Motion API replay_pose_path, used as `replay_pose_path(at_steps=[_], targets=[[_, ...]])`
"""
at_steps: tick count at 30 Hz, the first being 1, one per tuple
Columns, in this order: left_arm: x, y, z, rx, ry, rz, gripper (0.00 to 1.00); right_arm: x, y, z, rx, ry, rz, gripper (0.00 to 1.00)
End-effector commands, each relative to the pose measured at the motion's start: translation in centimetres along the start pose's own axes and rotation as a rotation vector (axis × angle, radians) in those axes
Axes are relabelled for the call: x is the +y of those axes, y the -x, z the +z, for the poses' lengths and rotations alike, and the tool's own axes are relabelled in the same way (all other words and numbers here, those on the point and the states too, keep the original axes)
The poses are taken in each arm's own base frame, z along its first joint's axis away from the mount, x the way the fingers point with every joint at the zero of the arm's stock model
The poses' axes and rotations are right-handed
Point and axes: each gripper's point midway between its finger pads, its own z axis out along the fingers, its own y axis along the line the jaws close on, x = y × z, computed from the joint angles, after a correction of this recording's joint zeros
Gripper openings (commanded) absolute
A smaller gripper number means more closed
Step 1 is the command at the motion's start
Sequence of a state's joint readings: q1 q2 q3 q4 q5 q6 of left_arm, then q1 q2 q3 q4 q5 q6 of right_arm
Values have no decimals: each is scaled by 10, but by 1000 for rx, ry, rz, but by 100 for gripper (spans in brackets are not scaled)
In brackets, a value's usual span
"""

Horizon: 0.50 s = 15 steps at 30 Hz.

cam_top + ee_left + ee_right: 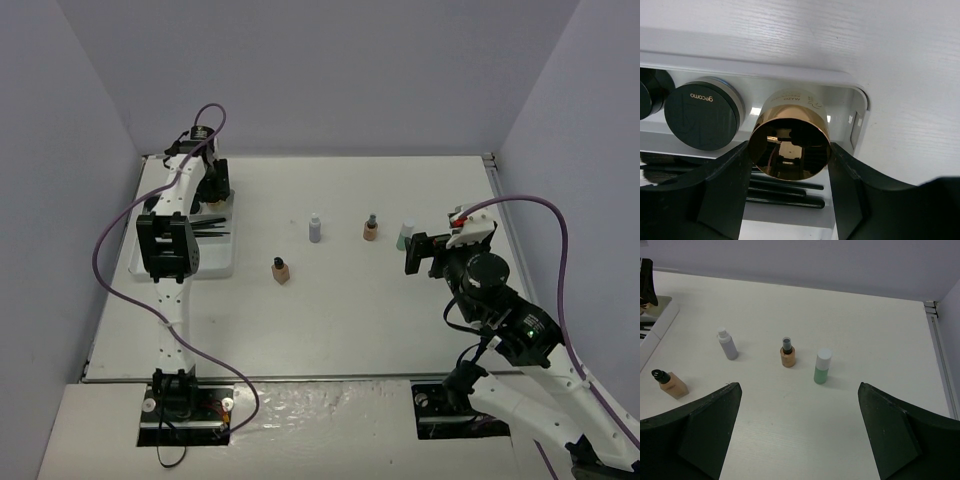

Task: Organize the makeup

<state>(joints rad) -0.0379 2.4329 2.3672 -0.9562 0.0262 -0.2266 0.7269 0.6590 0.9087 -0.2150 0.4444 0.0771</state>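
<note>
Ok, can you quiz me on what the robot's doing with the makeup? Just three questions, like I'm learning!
1. True or false: the right tool is wide open with nothing in it.
2. How many bottles stand on the table outside the white tray?
3. What does the left tool grip? A) a gold compact B) a spoon C) a toy car

Key
1. True.
2. Four: grey bottle, tan bottle, green-and-white bottle, beige bottle.
3. A.
</note>
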Motion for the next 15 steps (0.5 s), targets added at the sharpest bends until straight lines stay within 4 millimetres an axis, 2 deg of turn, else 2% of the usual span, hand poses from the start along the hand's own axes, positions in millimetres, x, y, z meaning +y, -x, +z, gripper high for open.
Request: replay_pose_path(at_steps=[1,5,7,10,13,15], targets=[[9,37,-25,-142,27,2,0,4,8,5,-28,7,21,100],[17,34,-14,-124,43,-18,7,7,6,6,-23,15,21,100],[17,34,-15,-126,44,-18,16,8,6,6,-22,23,23,100],[18,34,-17,-128,43,-21,34,10,6,6,-21,35,28,100],[17,35,-25,-136,39,-20,47,11,5,6,-19,41,31,100],[15,38,-41,-160,23,-24,52,13,7,5,-22,50,33,100]])
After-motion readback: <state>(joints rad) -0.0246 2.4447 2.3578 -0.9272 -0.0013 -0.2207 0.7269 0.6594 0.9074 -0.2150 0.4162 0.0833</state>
